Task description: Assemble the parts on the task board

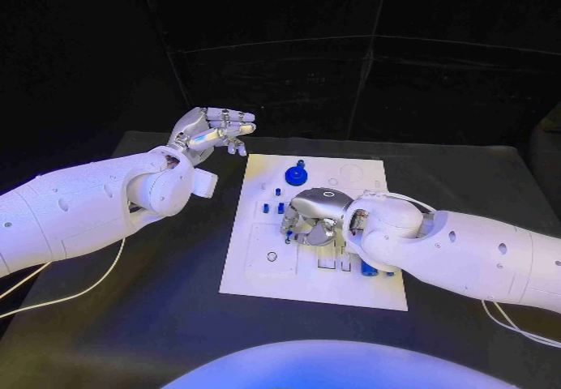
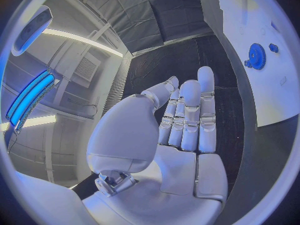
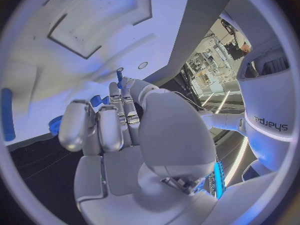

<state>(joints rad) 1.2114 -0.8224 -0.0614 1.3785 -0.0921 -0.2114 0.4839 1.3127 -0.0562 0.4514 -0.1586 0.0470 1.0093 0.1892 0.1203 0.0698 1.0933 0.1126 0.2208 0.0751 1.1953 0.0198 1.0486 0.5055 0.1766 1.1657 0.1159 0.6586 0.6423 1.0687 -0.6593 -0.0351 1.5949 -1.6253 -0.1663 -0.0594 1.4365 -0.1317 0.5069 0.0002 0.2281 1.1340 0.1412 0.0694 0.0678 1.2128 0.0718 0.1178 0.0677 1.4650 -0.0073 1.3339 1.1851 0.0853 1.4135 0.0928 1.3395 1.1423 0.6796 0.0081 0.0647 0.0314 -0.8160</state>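
Black table (image 1: pixel 140 324) w/ white task board (image 1: pixel 263 279) in the middle, head view: left hand (image 1: pixel 214 130) hangs off the board's far left corner, above the table, fingers apart and a bit curled, holding nothing. Right hand (image 1: pixel 314 217) is down over the board's centre, fingers pointing onto the plate by some small blue pegs (image 1: pixel 280 209); can't tell from here if it grips one. Blue gear (image 1: pixel 296 175) stands on the far part of the board, apart from both hands. More blue parts (image 1: pixel 370 270) lie just by the right wrist.

Left wrist view: left hand (image 2: pixel 181 120) flat, fingers straight and side by side, empty; board (image 2: pixel 275 90) off to one side w/ the blue gear (image 2: pixel 256 55) on it.

Right wrist view: right hand (image 3: pixel 119 120) close over the board (image 3: pixel 75 60), thumb and a fingertip pinching a small blue peg (image 3: pixel 119 77). Blue bar (image 3: pixel 7 114) lies on the board near the rim
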